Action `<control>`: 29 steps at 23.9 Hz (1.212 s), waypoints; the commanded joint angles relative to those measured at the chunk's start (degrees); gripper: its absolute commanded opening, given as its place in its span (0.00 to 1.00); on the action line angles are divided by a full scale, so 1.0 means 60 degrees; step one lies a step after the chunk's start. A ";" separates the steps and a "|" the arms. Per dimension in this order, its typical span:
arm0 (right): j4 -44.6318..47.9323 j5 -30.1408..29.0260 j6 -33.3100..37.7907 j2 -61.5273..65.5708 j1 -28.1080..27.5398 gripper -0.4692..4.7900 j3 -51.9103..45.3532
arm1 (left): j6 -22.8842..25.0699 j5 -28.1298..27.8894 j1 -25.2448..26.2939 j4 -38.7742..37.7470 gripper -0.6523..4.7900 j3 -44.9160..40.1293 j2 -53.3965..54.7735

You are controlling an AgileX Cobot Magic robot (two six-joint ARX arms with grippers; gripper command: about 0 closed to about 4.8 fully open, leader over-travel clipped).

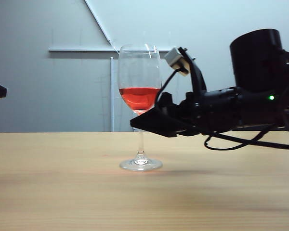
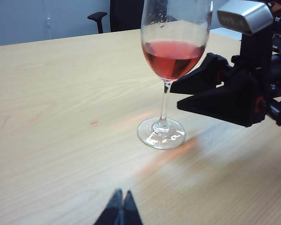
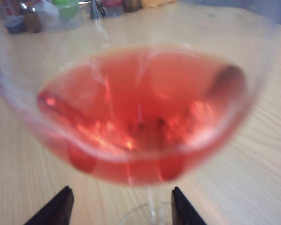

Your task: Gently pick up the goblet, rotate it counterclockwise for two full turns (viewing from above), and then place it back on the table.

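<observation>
While the goblet (image 1: 139, 103) stood upright on the pale wooden table (image 1: 53, 192), the right gripper (image 1: 147, 120) waited level beside its stem, jaws spread and empty — the approach step. Next came a gentle close. The left gripper (image 2: 120, 210) sat shut, well apart. Grey wall behind.

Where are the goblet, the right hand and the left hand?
goblet (image 1: 139, 98): exterior view, on the red liquid in the bowl.
right hand (image 3: 118, 207): right wrist view, midway between its open fingertips, stem between them.
left hand (image 2: 120, 208): left wrist view, at its shut fingertips, near the table edge.
</observation>
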 commanded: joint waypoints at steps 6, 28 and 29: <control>0.0299 0.0441 0.0270 0.0146 0.0000 0.64 0.0255 | 0.0007 0.0004 0.0015 0.0047 0.11 0.0025 0.0007; 0.0477 0.0379 0.0681 0.0149 0.0004 0.64 0.0514 | 0.0011 0.0000 0.0015 0.0047 0.11 0.0025 0.0007; 0.0474 0.0379 0.0681 0.0153 0.0004 0.64 0.0517 | 0.0011 0.0000 0.0015 0.0047 0.11 0.0025 0.0007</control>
